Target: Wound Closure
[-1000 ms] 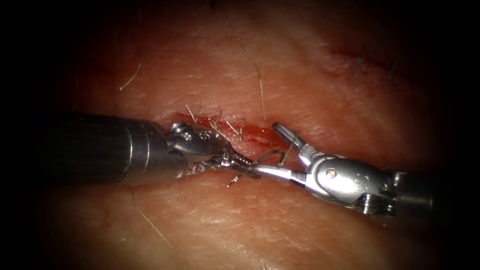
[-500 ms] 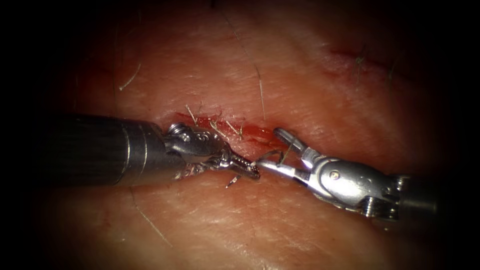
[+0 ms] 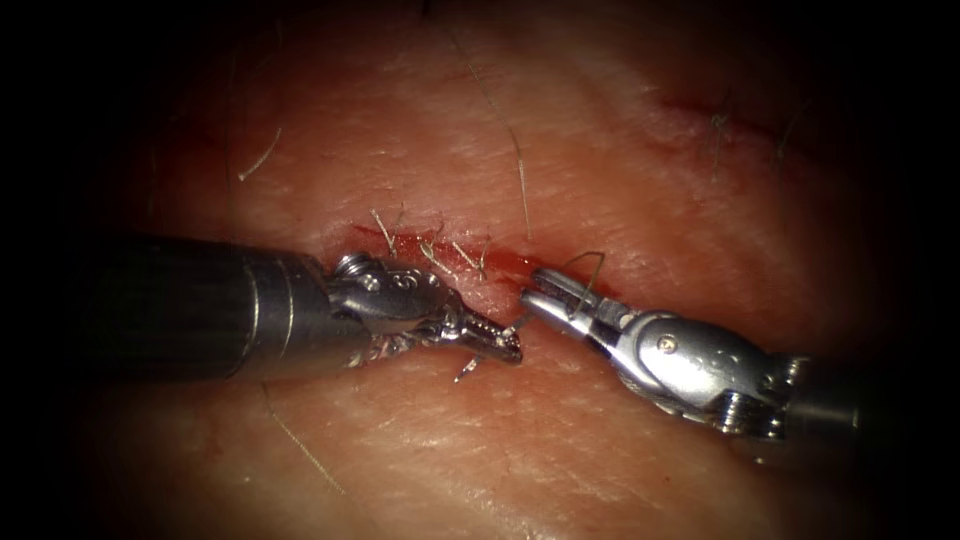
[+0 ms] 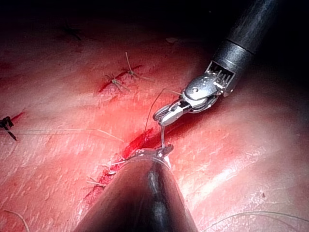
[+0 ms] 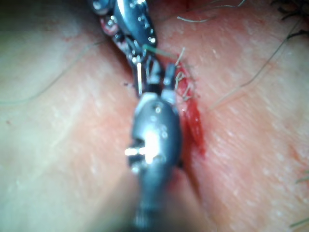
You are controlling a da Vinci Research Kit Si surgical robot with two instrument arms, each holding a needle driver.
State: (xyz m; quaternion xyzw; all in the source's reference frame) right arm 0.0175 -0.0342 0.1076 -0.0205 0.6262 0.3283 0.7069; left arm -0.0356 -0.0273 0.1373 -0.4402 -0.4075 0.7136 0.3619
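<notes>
Two holds now: the right end effector (image 3: pixel 535 293), spread a second ago, has clenched on the needle (image 4: pixel 163 135) over the cut (image 3: pixel 500 265). The left end effector (image 3: pixel 508 348) stays clenched on its other end, so the needle sits clear of the tissue (image 3: pixel 560 450), shared between both.

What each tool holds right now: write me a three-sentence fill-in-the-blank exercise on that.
1. The right tool has its jaws ___ on the needle.
2. The left tool has its jaws shut on the same ___.
3. The needle, seemingly free of the tissue, bridges the two tools over the ___, where red fluid lies.

Missing words: shut; needle; cut
</notes>
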